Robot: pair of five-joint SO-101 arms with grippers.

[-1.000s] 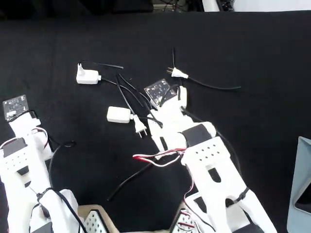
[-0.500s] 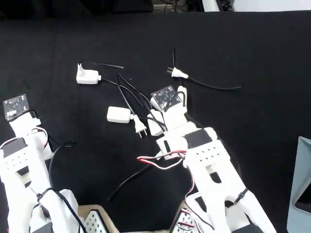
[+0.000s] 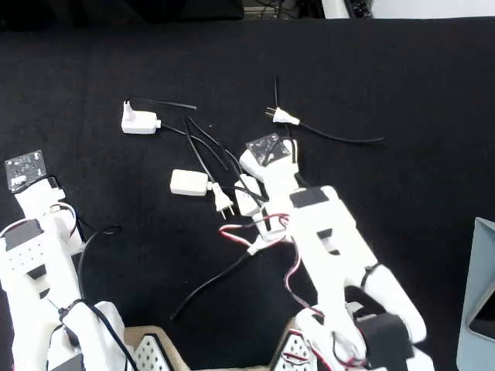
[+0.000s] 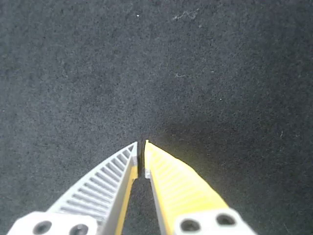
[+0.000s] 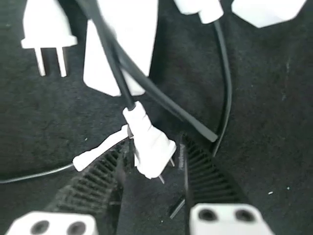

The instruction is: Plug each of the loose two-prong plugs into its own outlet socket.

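While the left gripper [image 4: 142, 147] rests closed and empty, the right gripper [image 5: 152, 146], half open, flanks a white plug [image 5: 150, 157] lying lengthwise between its fingers [image 5: 93, 186] on the table [image 5: 274, 122], prongs toward its wrist.

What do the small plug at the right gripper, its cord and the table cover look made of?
Plug: white moulded plastic, smooth, faintly glossy; thin metal prongs. Cord: black rubber or vinyl sheath, smooth with a sheen. Table cover: black cloth, probably felt; matte, grainy, lint specks.
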